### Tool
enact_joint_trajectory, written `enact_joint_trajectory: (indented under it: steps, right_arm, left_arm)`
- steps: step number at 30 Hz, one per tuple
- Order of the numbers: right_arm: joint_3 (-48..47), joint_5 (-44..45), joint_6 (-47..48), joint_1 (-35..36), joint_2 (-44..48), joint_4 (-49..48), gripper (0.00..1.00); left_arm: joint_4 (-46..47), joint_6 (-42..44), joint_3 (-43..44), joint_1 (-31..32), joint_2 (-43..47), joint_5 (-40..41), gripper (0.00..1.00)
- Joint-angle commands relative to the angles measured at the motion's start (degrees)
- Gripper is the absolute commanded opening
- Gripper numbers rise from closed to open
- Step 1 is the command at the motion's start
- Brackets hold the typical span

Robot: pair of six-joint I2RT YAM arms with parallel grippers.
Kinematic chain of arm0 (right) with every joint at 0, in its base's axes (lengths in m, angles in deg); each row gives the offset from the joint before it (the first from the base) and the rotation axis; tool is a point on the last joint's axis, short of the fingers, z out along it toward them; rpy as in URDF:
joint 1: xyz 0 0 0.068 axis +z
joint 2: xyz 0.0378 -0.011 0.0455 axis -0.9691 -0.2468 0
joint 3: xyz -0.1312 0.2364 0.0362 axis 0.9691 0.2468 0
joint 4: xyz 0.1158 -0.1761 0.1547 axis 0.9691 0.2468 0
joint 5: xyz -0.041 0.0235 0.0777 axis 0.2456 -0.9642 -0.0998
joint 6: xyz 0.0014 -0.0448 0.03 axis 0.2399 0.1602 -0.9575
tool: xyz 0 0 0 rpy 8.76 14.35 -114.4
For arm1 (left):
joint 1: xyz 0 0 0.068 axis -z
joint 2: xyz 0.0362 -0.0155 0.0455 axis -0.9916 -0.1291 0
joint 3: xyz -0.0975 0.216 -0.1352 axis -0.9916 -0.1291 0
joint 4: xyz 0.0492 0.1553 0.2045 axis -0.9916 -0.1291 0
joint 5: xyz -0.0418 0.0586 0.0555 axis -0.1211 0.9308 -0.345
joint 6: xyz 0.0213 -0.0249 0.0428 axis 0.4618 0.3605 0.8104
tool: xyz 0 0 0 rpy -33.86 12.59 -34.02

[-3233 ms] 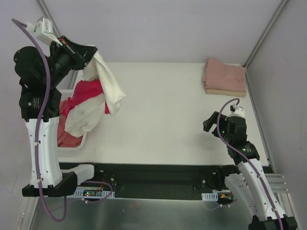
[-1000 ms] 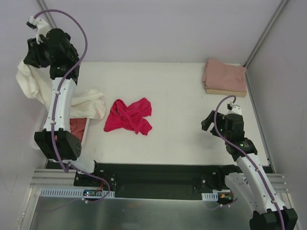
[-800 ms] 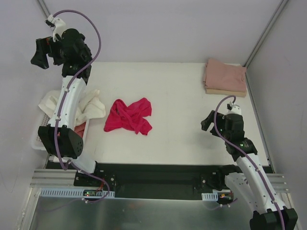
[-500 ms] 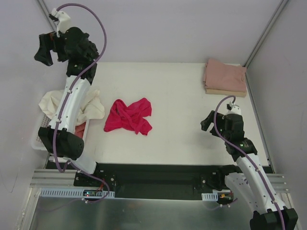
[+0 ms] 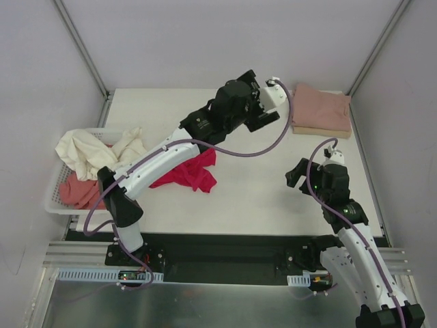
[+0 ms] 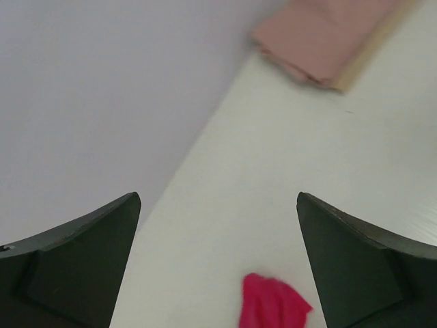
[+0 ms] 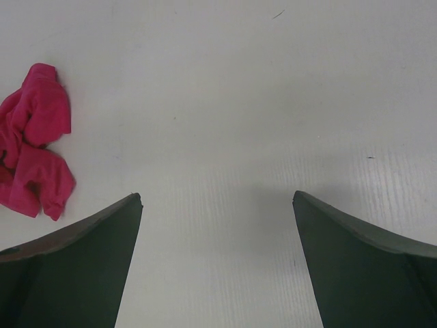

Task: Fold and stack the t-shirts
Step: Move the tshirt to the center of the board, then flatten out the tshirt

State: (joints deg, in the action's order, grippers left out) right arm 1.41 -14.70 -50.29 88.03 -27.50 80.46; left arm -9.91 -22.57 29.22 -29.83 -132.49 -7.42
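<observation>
A crumpled crimson-red t-shirt (image 5: 192,172) lies left of the table's middle, partly under my left arm; it also shows as the red shirt (image 6: 274,305) and red shirt (image 7: 35,139) in the wrist views. A folded dusty pink t-shirt (image 5: 321,106) rests on a tan one at the back right, seen as the pink stack (image 6: 329,33) in the left wrist view. My left gripper (image 5: 263,117) hangs open and empty high over the table's back middle, left gripper (image 6: 218,205). My right gripper (image 5: 298,173) is open over bare table at the right, right gripper (image 7: 217,198).
A white lattice basket (image 5: 56,198) sits at the left edge, holding a cream t-shirt (image 5: 95,147) and a salmon-pink one (image 5: 75,191). My left arm stretches diagonally over the table from the near left. Grey walls close in the table on three sides.
My left gripper opened and dropped the cream shirt into the basket. The left arm then swung from above the basket across to the back middle. The right arm stayed still.
</observation>
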Motion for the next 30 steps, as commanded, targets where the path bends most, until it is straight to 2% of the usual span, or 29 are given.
enact_joint_trajectory:
  steps: [1,2,4,5,8,9,10,16,19,26,28,30]
  right_arm:
    - [-0.68,1.11,0.57,0.51,1.97,-0.3,0.97]
    - [-0.85,1.2,0.57,0.43,2.06,-0.21,0.97]
    - [-0.94,1.47,0.57,0.43,2.24,-0.04,0.97]
    - [-0.85,1.29,0.65,0.34,2.24,-0.04,0.97]
    - [-0.85,0.59,0.3,0.52,1.89,-0.48,0.97]
    - [-0.77,0.07,0.39,0.52,1.54,-0.56,0.97]
    - [-0.77,-0.03,0.39,0.52,1.36,-0.65,0.97]
    - [-0.33,-0.03,0.13,0.6,0.4,-1.7,0.97]
    - [-0.15,-0.55,-0.05,0.6,-0.83,-2.58,0.97]
    - [0.2,-0.55,-0.14,0.95,-3.03,-3.46,0.97]
    - [0.29,-0.55,-0.22,0.96,-3.29,-3.81,0.97]
    - [0.29,-0.64,-0.4,1.04,-3.73,-4.08,0.97]
  left_arm:
    - [-17.99,-16.24,5.35,-8.35,4.58,-45.52,0.99]
    - [-18.26,-25.5,4.67,-12.37,4.48,-54.08,0.99]
    - [-18.18,-35.22,0.56,-15.82,3.52,-58.37,0.99]
    - [-18.27,-45.79,-1.65,-17.32,3.25,-55.34,0.99]
    - [-18.18,-57.73,-14.64,-17.07,4.3,-44.35,0.99]
    - [-18.0,-59.42,-17.63,-16.02,4.48,-36.14,0.99]
    - [-18.0,-60.74,-22.8,-15.32,5.0,-32.93,0.99]
    - [-18.0,-69.45,-38.28,-13.9,6.85,-17.29,0.99]
    - [-18.09,-72.53,-41.99,-13.9,5.46,-11.99,0.99]
    - [-18.09,-75.25,-46.22,-13.55,3.96,-8.47,0.98]
    - [-18.0,-75.87,-46.75,-13.55,3.26,-7.67,0.92]
    - [-18.0,-75.87,-46.14,-13.55,2.12,-7.41,0.76]
